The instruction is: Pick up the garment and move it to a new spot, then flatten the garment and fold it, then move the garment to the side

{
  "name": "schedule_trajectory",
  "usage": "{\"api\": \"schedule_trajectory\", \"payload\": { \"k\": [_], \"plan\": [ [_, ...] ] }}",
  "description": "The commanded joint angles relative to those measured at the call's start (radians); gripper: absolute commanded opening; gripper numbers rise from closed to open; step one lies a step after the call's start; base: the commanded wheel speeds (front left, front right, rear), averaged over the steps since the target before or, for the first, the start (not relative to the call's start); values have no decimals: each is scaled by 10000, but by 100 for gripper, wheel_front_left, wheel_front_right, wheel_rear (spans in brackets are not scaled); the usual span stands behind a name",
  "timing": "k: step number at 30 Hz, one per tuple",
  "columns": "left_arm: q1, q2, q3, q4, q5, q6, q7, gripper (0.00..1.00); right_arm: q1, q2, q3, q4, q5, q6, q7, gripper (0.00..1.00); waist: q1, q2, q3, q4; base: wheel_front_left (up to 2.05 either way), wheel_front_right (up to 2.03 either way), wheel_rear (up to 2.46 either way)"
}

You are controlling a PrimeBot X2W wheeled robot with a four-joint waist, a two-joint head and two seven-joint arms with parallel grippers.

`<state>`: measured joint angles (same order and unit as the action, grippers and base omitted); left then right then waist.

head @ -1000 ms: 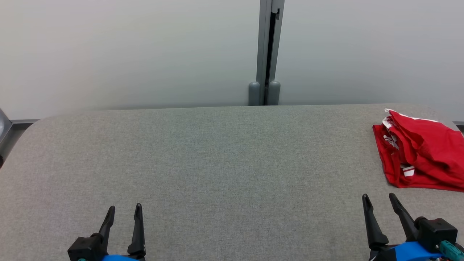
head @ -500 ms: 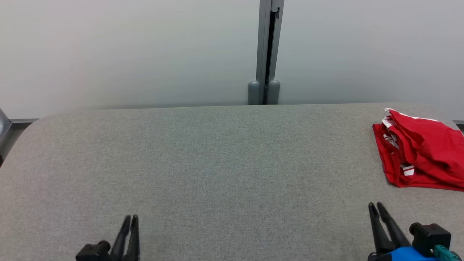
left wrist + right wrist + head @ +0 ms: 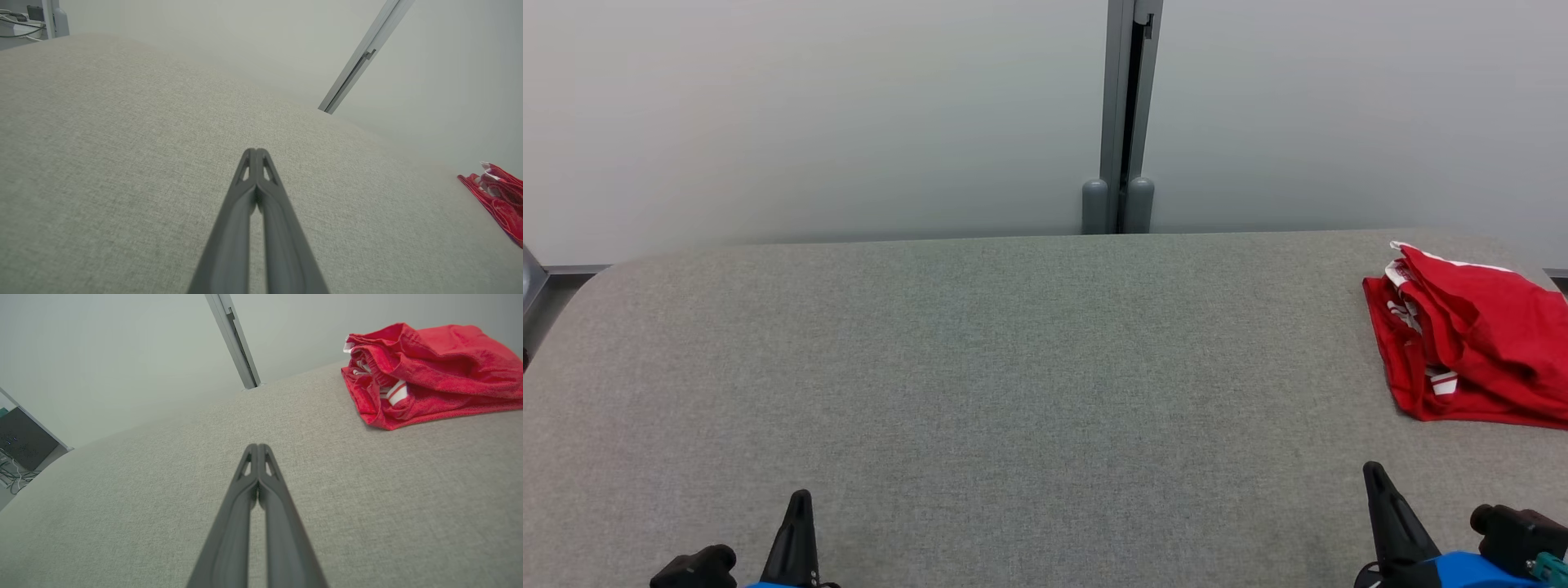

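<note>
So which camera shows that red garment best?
The right wrist view: the garment sits close and large there, folds and white stripes clear. The head view has it smaller, cut by the right edge; the left wrist view catches a red sliver at its edge.

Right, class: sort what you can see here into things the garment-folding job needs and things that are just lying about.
Job: red garment, bunched at the right end; grey table; left gripper, shut; right gripper, shut.

Lying about: metal post behind the table; cables; dark panel.
</note>
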<state>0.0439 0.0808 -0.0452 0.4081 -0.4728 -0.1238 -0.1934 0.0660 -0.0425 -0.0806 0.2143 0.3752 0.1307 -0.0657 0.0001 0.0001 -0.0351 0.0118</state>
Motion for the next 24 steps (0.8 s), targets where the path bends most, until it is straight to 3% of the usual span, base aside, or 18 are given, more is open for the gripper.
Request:
{"api": "schedule_trajectory", "payload": {
  "k": [1, 24],
  "plan": [
    [-344, -5, 94, -241, -400, -14, 93, 0, -313, -43, -41, -128, 470, 0, 48, 0, -1, -1, 4, -1, 0, 0, 0],
    [-745, -93, 570, -703, -3872, -38, 1030, 0, -794, -63, -126, -15, 4230, 1, 591, 0, -1, -1, 86, -27, 0, 0, 0]
  ]
}}
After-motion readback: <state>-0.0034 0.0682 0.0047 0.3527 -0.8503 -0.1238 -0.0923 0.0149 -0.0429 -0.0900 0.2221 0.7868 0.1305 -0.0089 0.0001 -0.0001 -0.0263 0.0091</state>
